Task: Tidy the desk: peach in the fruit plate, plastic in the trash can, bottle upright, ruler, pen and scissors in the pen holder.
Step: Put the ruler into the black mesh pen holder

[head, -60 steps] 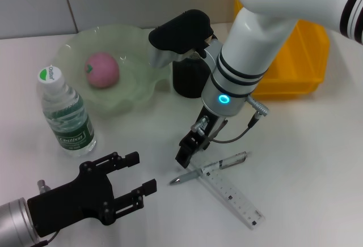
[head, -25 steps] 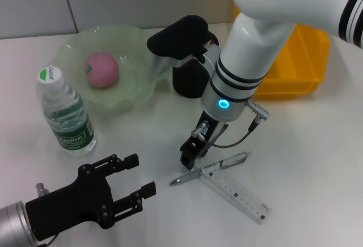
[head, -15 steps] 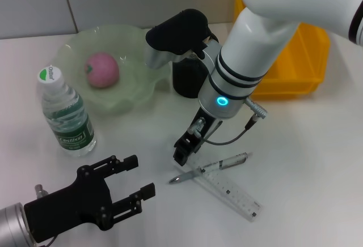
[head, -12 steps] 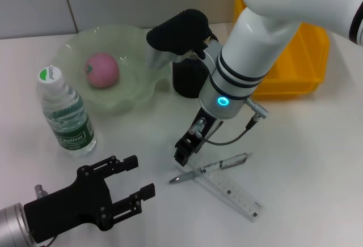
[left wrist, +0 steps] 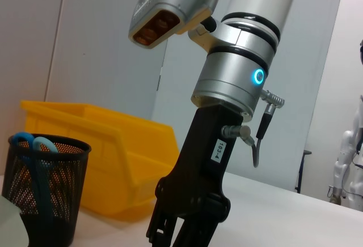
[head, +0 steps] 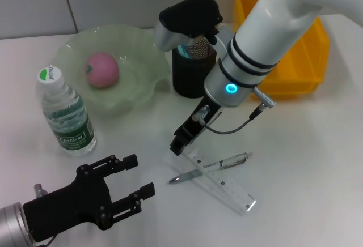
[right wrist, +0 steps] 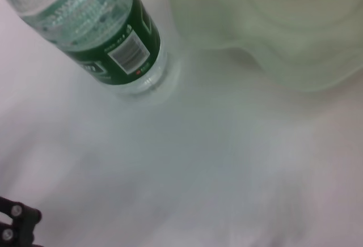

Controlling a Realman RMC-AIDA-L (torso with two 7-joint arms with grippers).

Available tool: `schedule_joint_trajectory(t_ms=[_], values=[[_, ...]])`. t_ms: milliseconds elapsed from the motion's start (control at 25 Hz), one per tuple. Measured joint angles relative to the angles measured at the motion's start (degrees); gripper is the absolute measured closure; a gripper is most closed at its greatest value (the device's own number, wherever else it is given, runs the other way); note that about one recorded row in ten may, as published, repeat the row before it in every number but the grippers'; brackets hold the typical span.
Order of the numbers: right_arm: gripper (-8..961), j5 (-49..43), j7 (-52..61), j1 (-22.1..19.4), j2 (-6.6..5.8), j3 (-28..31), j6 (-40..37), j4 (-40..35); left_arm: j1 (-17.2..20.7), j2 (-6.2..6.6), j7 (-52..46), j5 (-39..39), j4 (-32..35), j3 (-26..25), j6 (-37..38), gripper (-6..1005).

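Black and spread-fingered, the left tool [head: 122,187] sits low at the near left of the white worktop [head: 317,162], open and holding nothing. Just beyond it the bottle [head: 64,113] stands upright, and behind that the peach [head: 102,69] lies in the green fruit plate [head: 136,97], so those steps look done. At the middle, the black mesh pen holder [head: 191,74] already has blue scissors [left wrist: 31,143] showing over its rim in the left wrist view.

What remains looks like the ruler and pen step. The right tool [head: 182,141] hangs low over the worktop, its tip right at the far end of the clear ruler [head: 221,183]; the pen [head: 211,167] lies across the ruler. Its fingers have closed, most likely on the ruler. Judging by this, the next move calls for a careful lift into the holder.

To the right stands a yellow bin [head: 295,65], partly covered by the arm. No plastic scrap is visible, and the bin's inside is hidden.
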Motion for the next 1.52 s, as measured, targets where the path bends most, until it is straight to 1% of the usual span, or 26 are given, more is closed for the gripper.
schedule_joint_trajectory(t_ms=[120,160,200,240,360,400,440,600,800,1240,1360,1520], values=[[589,0.01,-1.29,-0.20,-0.03,1.10,-0.48,-0.15,0.01,0.00,0.00,0.00,0.05,0.00,0.00,330],[589,0.03,-1.95,-0.35,-0.03,1.73,-0.72,-0.24,0.02,0.00,0.00,0.00,0.08,0.00,-0.01,331],[589,0.15,-3.78,-0.74,-0.02,3.66,-1.37,-0.47,0.03,0.00,0.00,0.00,0.09,0.00,-0.02,331],[589,0.15,-3.78,-0.74,-0.02,3.66,-1.37,-0.47,0.03,0.00,0.00,0.00,0.09,0.00,-0.02,331],[589,0.26,-6.59,-1.41,-0.01,7.13,-2.15,-0.73,-0.01,0.00,0.00,0.00,0.09,-0.01,-0.03,331],[589,0.29,-8.35,-1.89,0.02,9.41,-2.55,-1.00,-0.08,-0.01,0.00,0.00,0.09,-0.10,-0.03,331],[589,0.29,-8.35,-1.89,0.02,9.41,-2.55,-1.00,-0.08,-0.01,0.00,0.00,0.09,-0.10,-0.03,331],[588,0.38,-11.53,-2.28,-0.03,14.71,-4.30,-1.17,-0.25,0.00,-0.26,0.00,0.09,-0.19,0.00,331],[588,0.63,-13.50,-2.39,-0.03,17.44,-5.56,-1.25,-0.47,0.00,-0.61,0.00,0.13,-0.31,0.04,331],[588,1.84,-16.34,-2.97,-0.02,18.87,-6.76,-2.42,-0.72,-0.02,-0.71,0.00,0.25,-0.52,-0.31,331],[588,4.07,-20.04,-4.40,-0.02,21.84,-7.81,-4.09,-0.99,-0.08,-0.76,0.00,0.27,-0.53,-0.40,331],[588,4.58,-22.36,-5.04,-0.03,24.20,-8.40,-4.45,-1.02,-0.09,-0.77,0.00,0.27,-0.53,-0.47,331]])
